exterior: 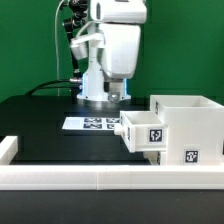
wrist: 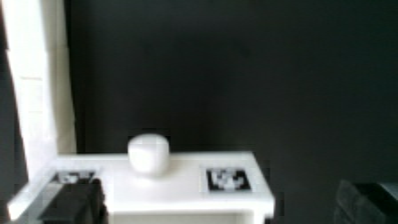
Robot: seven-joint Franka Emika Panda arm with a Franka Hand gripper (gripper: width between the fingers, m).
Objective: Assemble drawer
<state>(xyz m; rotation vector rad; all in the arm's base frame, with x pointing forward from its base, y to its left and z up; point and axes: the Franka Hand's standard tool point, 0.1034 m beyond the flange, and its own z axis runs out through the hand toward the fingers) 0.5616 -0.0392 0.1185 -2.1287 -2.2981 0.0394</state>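
While hand [exterior: 117,95] hovers raised, drawer [exterior: 172,128] sits apart, below.

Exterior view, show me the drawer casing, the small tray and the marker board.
Casing [exterior: 192,128], exterior view, its tagged front wall.
Small tray [exterior: 140,128], exterior view, its tagged side.
Marker board [exterior: 92,123], exterior view, its flat tagged face.

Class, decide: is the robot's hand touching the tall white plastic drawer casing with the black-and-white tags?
Apart. In the exterior view the hand hangs behind, near the small tray's front, with open air between it and the tall white plastic casing.
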